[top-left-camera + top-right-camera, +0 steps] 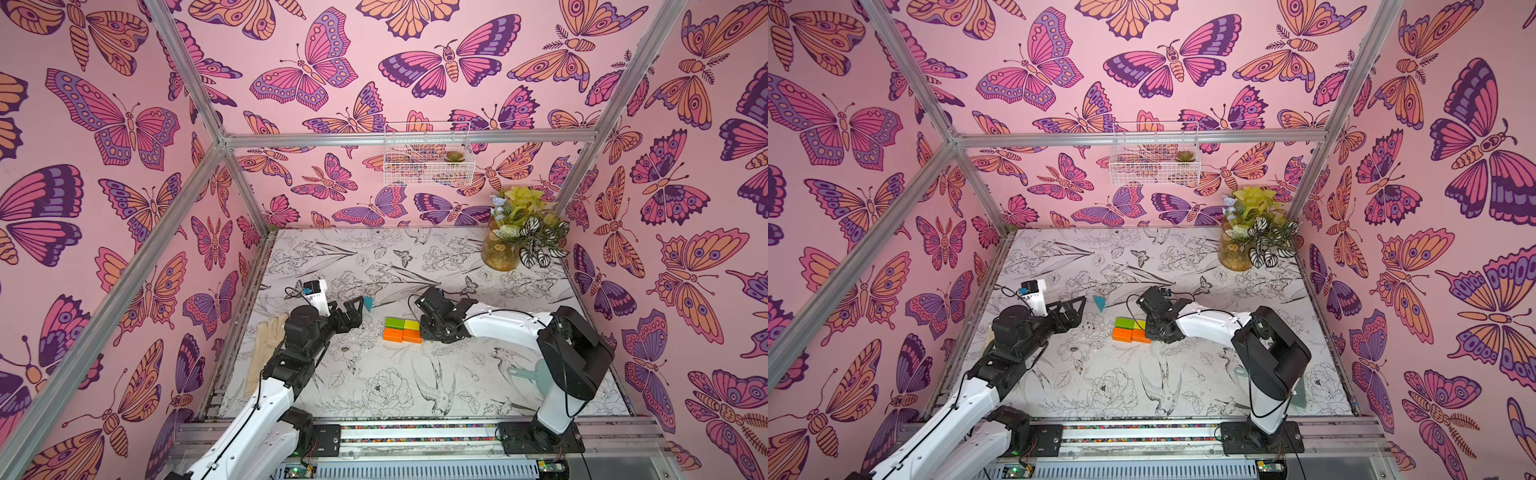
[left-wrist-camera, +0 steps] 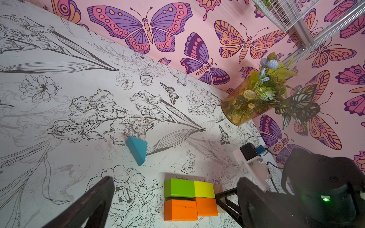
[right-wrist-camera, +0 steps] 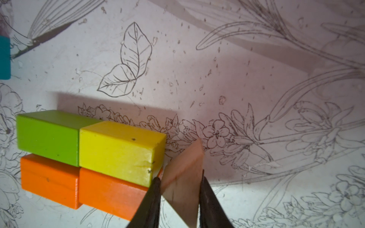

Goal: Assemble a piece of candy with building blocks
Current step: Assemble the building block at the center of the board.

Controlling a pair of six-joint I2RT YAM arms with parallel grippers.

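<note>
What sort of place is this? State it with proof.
Probably a robot lab test booth: aluminium frame holding butterfly-print walls, two robot arms bolted to a front rail, wooden blocks on a flower-print tabletop.

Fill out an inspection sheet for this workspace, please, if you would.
Surface: floral-print table, small specks.
Job's things: block rectangle assembled; tan wedge at its yellow-orange end; teal wedge lies apart.
Clutter: glove at table edge; vase of flowers in far corner.
Grippers: left gripper open near teal wedge; right gripper shut on tan wedge.
Cables: black cable looped by right wrist.
Surroundings: butterfly wallpaper, aluminium frame, wire basket.
</note>
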